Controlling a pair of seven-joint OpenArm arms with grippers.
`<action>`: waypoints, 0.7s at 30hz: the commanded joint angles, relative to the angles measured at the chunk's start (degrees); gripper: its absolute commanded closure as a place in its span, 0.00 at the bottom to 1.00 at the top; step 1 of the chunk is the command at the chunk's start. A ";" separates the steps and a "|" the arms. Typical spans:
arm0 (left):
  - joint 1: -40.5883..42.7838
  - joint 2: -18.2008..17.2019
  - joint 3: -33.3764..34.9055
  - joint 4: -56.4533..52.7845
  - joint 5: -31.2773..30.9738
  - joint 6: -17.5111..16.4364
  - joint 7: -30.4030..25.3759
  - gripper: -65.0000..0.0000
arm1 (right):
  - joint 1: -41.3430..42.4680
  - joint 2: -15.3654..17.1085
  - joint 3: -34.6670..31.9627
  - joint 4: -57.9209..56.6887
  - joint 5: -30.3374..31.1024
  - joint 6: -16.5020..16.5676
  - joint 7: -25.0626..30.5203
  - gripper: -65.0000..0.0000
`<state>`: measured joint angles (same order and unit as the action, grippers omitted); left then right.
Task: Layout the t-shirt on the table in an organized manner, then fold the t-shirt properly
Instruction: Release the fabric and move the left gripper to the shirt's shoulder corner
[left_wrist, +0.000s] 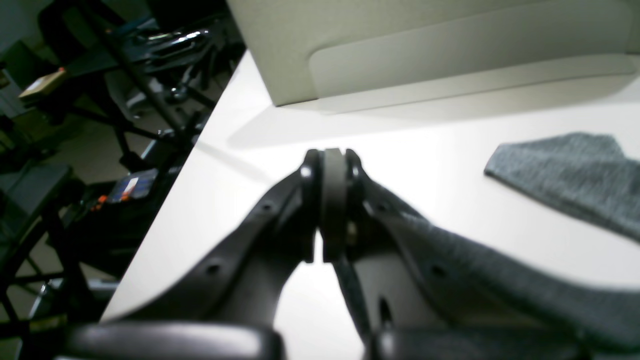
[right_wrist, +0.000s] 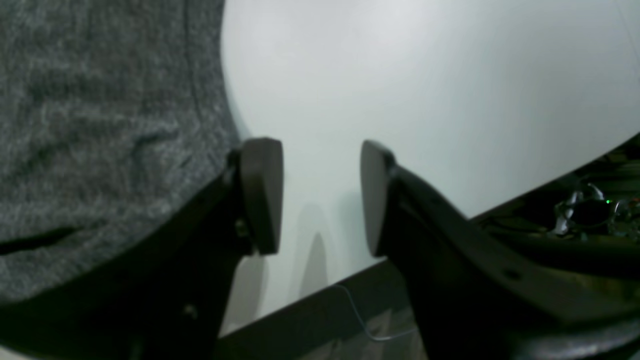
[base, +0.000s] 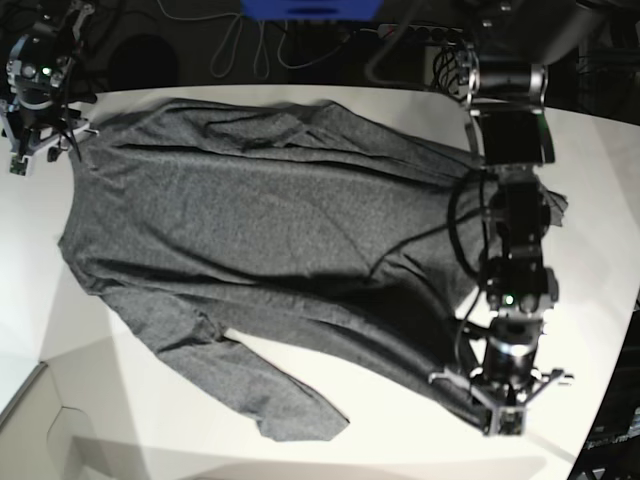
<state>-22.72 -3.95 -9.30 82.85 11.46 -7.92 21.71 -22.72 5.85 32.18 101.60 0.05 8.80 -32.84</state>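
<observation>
Left wrist view: the left gripper (left_wrist: 332, 210) has its jaws pressed together, holding the t-shirt's edge up off the table (left_wrist: 425, 150).

Right wrist view: the right gripper (right_wrist: 320, 197) gapes, empty, beside the cloth's edge.

Base view: the shirt lies spread across the tabletop between both arms.

The two dark pads of the right gripper (right_wrist: 321, 197) are held apart over the smooth white table (right_wrist: 425, 100), nothing between them, with the heather dark-grey knit t-shirt (right_wrist: 100, 135) spread just beside the left-hand pad.
</observation>
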 joint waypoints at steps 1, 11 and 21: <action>-2.64 -0.05 0.03 -0.61 0.01 0.41 -1.98 1.00 | 0.00 0.70 0.30 0.95 -0.01 -0.14 1.32 0.60; -13.37 -0.32 -0.33 -30.67 -0.08 0.67 -11.91 1.00 | -0.18 0.70 0.39 0.95 -0.01 -0.14 1.32 0.60; -20.93 -0.49 -0.41 -43.77 -0.08 0.85 -17.63 0.99 | -0.27 0.70 0.39 0.95 -0.01 -0.14 1.32 0.60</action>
<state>-41.08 -4.27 -9.67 38.11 11.68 -7.44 6.11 -22.90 5.85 32.23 101.60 0.25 8.80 -32.82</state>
